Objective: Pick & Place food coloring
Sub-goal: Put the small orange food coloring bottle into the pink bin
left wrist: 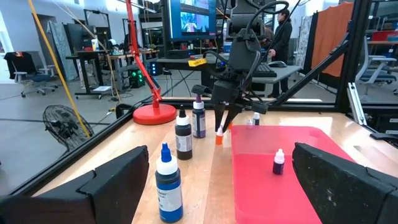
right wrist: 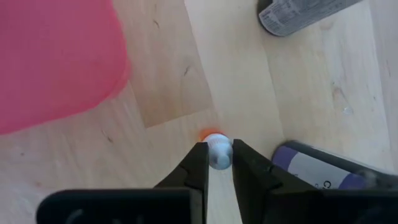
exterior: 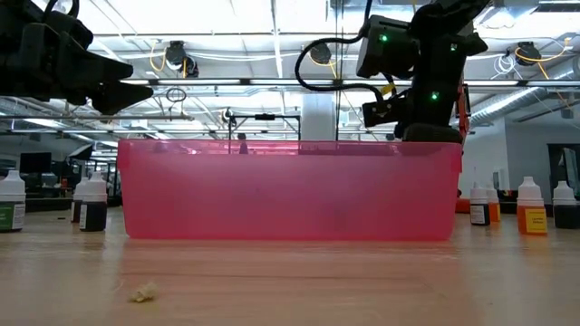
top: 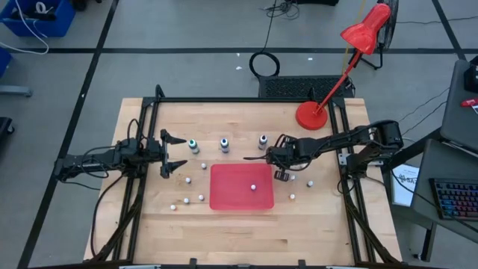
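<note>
Gripping an orange dropper bottle (right wrist: 216, 149) by its white cap, the right gripper (right wrist: 217, 163) has its two fingers pinched on the neck, with the bottle hanging above the wood between the red tray (top: 240, 187) and the purple bottle (top: 263, 140). From the left arm's camera it shows as a small orange bottle (left wrist: 219, 135) dangling under the dark fingers, just off the tray's far edge.

One bottle (left wrist: 278, 162) already stands inside the tray. More are scattered about: a green-topped bottle (top: 193, 145) and a blue one (top: 224, 144) at the far side, and several small ones near the tray's left and right edges.

Over on the left, the left gripper (top: 173, 152) waits with its fingers spread wide, holding nothing, well apart from the tray.

To do this carry well, I'd judge the cap hold is thin, so the bottle may swing; a slow, level move should keep it steady. Clear the tray's rim before going across, lower until the base meets the floor of the tray, away from the bottle already there, and only then let go.
</note>
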You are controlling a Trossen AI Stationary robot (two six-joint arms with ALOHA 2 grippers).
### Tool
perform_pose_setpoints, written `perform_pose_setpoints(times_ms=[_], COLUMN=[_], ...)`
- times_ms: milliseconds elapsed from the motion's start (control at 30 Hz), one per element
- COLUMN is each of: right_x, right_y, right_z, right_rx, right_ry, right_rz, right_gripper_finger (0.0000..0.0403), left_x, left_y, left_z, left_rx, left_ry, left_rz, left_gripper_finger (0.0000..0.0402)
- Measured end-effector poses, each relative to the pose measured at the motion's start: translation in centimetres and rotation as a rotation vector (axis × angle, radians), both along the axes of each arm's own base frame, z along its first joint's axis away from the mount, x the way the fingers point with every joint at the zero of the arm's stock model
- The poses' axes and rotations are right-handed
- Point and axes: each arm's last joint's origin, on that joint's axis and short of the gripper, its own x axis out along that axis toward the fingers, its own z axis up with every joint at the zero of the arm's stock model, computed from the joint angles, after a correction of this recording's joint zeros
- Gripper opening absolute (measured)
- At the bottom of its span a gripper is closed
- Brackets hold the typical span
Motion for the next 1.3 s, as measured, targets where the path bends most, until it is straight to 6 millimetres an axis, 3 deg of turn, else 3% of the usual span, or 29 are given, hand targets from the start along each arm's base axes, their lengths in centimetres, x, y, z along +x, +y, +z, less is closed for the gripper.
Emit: perform_pose_setpoints(times_ms=[200, 767, 900, 1067, 1300], right_x=[0.0, 3.4, 4.4, 6.6, 11.3], right_y=[1.4, 7.0, 8.0, 9.2, 11.1], right_z=[2.2, 14.6, 16.3, 16.2, 12.3], right_rx=[0.000, -0.127, -0.121, -0.122, 0.127], right_ry=[-0.041, -0.360, -0.373, -0.299, -0.281], right_rz=[0.034, 0.171, 0.195, 0.244, 0.434], right_gripper_finger=[0.0036, 0.0036, 0.0036, 0.0036, 0.0036], left_x=[0.0, 0.0, 0.0, 0.0, 0.0], left_y=[0.0, 0.0, 0.0, 0.0, 0.0], left_z=[0.0, 0.0, 0.0, 0.0, 0.0], left_rx=[0.000, 0.000, 0.000, 0.000, 0.000], left_ry=[0.000, 0.001, 0.000, 0.000, 0.000], left_rz=[-0.001, -0.001, -0.001, 0.000, 0.000], left_gripper_finger=[0.0392, 0.0392, 0.0392, 0.0392, 0.0392])
